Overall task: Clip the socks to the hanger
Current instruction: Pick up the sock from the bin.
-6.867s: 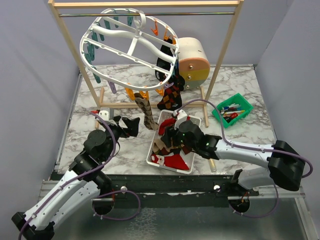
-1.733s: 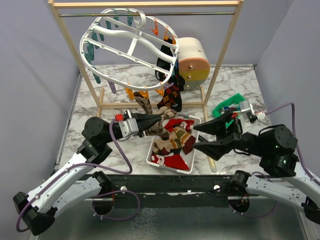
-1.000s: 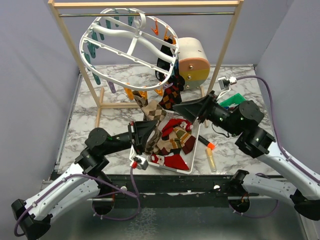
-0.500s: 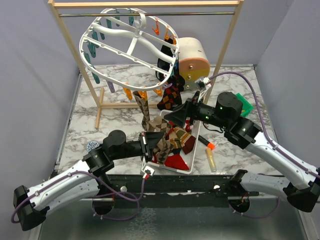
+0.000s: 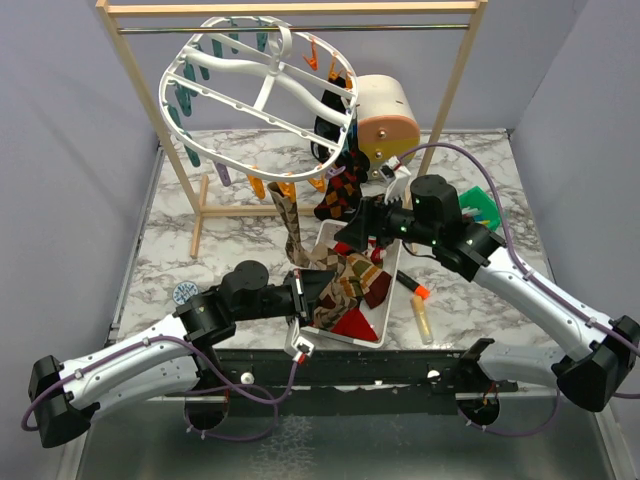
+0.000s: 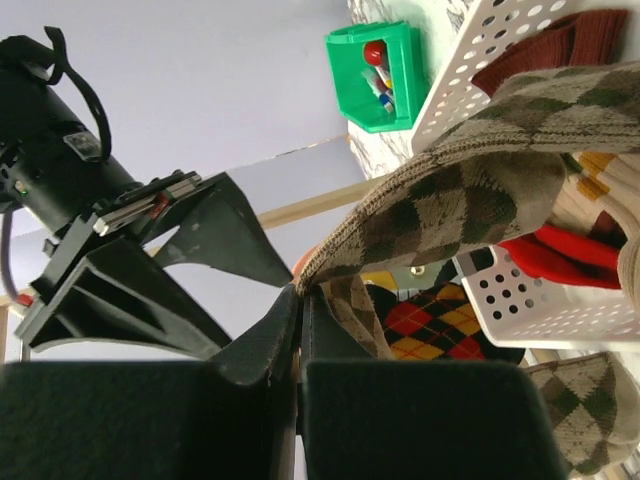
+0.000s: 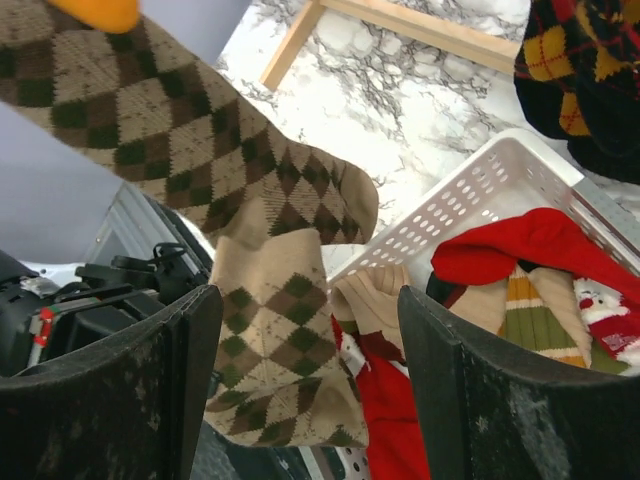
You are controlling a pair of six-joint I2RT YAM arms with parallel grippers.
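Just now both arms had converged over the white basket [image 7: 470,195], where a second earlier they were already close together. The left gripper [image 5: 308,296] had slid from beyond the basket's left wall to its near left corner. Its jaws were pressed together on the edge of a tan argyle sock [image 6: 450,200], which ran from the pinch across the top of the basket. The right gripper [image 5: 350,232] had swung in from the side of the green bin [image 6: 385,75], right of the basket, and hung above the basket's far end. Its fingers were spread wide and aimed at the held sock; its own camera showed the tan fabric through the gap between them, with no contact apparent. A matching sock [image 5: 288,222] already dangled from the orange clips [image 5: 287,190] just beyond the basket's far left corner. The hanger [image 5: 270,92] itself hung higher still, past the basket's far end. Inside the basket, red and striped socks [image 7: 520,245] remained heaped. Judged from this, one sock had been lifted out and was being offered for a second grip, probably so the two arms could stretch its cuff toward a free clip. It had not yet reached the hanger, so clipping this sock was still to come.
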